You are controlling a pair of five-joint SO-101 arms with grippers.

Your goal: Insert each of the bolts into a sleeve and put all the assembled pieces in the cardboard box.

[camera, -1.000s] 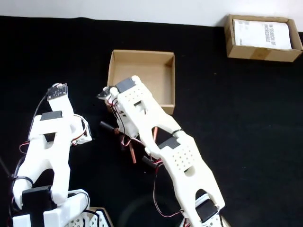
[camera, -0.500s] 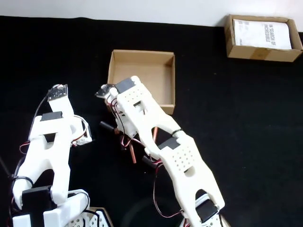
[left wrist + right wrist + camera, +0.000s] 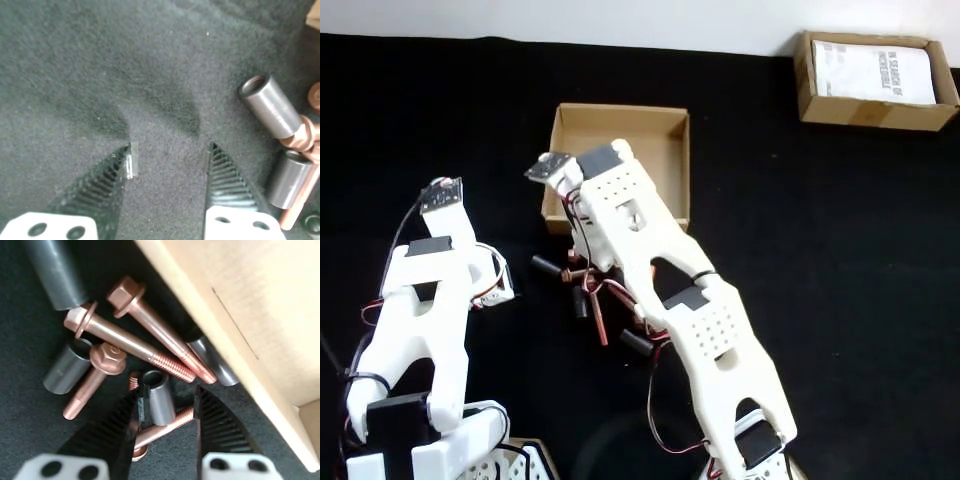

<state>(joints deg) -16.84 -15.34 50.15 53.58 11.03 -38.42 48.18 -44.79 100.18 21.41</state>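
black mat (image 3: 820, 300): right hand (image 3: 167, 390) straddles a sleeve (image 3: 159, 405) beside bolts (image 3: 125, 342).

Bare table (image 3: 840, 300) along the right edge and far left corner, bolts (image 3: 135, 342) and sleeves (image 3: 55, 270) crowded against the near wall of the cardboard box (image 3: 240, 305), open cloth between the left pincer (image 3: 170, 150) tips, second box (image 3: 875, 80) at far right corner.
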